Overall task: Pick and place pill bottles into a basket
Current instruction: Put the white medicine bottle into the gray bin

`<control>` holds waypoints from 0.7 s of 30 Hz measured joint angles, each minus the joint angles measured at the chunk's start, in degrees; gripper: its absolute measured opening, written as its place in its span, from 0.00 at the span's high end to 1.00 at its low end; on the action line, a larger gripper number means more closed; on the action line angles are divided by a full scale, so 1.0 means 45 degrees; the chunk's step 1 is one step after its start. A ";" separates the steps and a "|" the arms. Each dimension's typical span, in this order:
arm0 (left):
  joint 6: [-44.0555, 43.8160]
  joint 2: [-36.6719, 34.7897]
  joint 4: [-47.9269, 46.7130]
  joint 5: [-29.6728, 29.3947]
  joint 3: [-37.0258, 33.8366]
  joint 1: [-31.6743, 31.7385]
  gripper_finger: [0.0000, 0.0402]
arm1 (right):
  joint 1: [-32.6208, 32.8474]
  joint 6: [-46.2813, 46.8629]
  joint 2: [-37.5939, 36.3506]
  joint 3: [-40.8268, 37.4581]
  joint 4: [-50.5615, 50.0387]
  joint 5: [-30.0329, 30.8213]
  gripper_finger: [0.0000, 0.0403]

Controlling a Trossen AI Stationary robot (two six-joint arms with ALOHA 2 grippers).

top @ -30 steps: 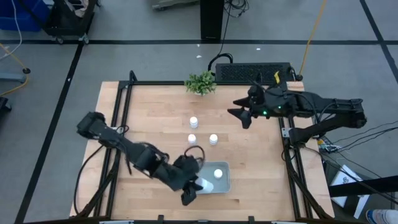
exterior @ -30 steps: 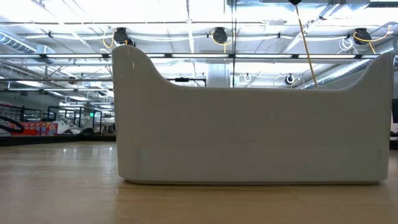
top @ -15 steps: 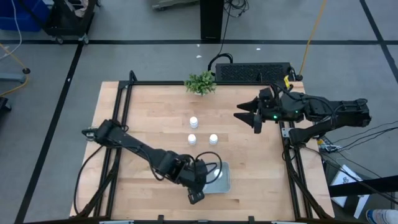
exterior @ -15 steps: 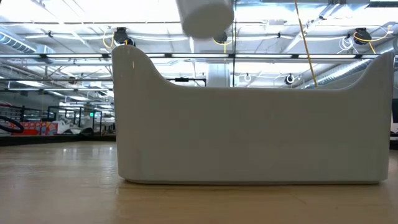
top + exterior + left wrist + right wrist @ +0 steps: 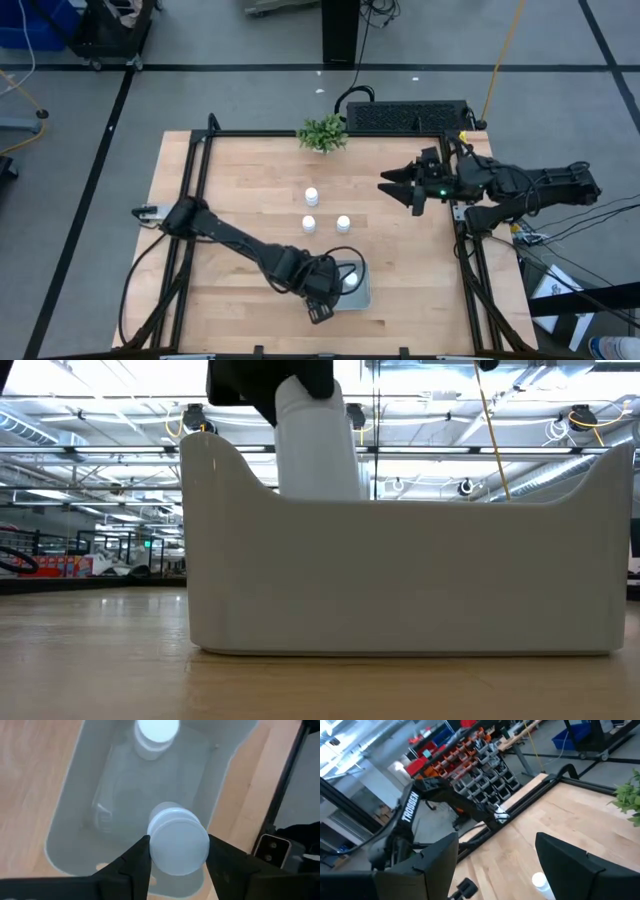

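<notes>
The left claw (image 5: 175, 854) is clamped on a bottle (image 5: 179, 840), holding it with its base about level with the basket (image 5: 363, 290) rim. Beyond it, inside the basket, a second bottle (image 5: 156, 735) already stands. Three bottles (image 5: 311, 196) wait on the table, well away. The right claw (image 5: 388, 184) hangs spread and empty, far off. Its view shows "TROSSEN" on the left arm (image 5: 412, 805).

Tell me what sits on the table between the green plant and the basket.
In the high view, three pill bottles stand on the bare wood between the plant and the basket: one nearer the plant, then two side by side. Nothing else lies there.
</notes>
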 joint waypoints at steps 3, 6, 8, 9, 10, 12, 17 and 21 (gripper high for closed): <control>0.0139 0.0000 0.0007 -0.0037 -0.0262 0.0123 0.56 | 0.0000 -0.0011 -0.0081 -0.0136 0.0257 0.0000 0.36; 0.0106 0.0000 0.0073 -0.0044 -0.0673 0.0186 0.57 | 0.0000 -0.0015 -0.0091 -0.0136 0.0280 0.0000 0.36; 0.0014 0.0000 0.0054 -0.0101 -0.0883 0.0209 0.59 | 0.0000 -0.0025 -0.0087 -0.0136 0.0275 0.0000 0.36; -0.0088 0.0005 0.0050 -0.0063 -0.0924 0.0218 0.59 | 0.0000 -0.0045 -0.0089 -0.0136 0.0275 0.0000 0.36; -0.0101 0.0010 0.0109 0.0014 -0.0954 0.0223 0.59 | 0.0000 -0.0061 -0.0091 -0.0136 0.0275 0.0000 0.36; -0.0121 0.0007 0.0507 0.0077 -0.1102 0.0223 0.59 | 0.0000 -0.0063 -0.0091 -0.0136 0.0279 0.0005 0.36; -0.0447 0.0039 0.1273 0.0335 -0.1478 0.0107 0.55 | 0.0000 -0.0029 -0.0091 -0.0136 0.0275 0.0017 0.36; -0.0408 0.0150 0.1446 0.0335 -0.1453 -0.0046 0.58 | 0.0000 -0.0030 -0.0091 -0.0136 0.0280 0.0024 0.36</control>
